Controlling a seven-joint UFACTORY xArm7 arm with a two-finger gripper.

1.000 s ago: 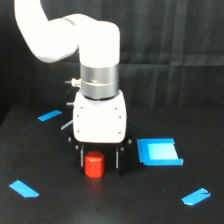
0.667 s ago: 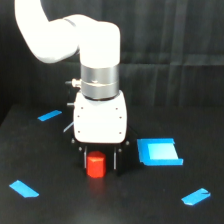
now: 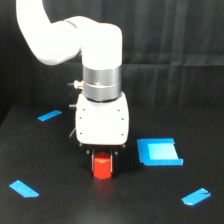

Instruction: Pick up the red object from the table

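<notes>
Red object (image 3: 102,167) is the target, but start at the exterior view's left, where two blue tape strips lie on the table (image 3: 50,205): one further back (image 3: 49,115), one nearer the front edge (image 3: 24,188). Both are well apart from the action and should not interfere.

Moving towards the middle, the white arm comes down from the upper left and ends in a blocky white gripper (image 3: 102,154) poised directly over the red object. The block stands upright on the table, its top tucked just under the gripper body, with dark finger parts showing at either side of it. Whether the fingers are pressing on it or merely flanking it cannot be told from this view; they are dark against a dark surface, though they show below the body.

On the right, the flat blue square piece (image 3: 158,151) lies near the gripper but clear of it, and one more tape strip (image 3: 195,196) sits at the front right.

The risks, as a judgement: if the fingers have not closed squarely on opposite flat faces, the stubby block could twist or squirt out when lifted. If the fingers sit too high, they may catch only its top edge and drop it. A lift before the grip is firm would leave it on the table
</notes>
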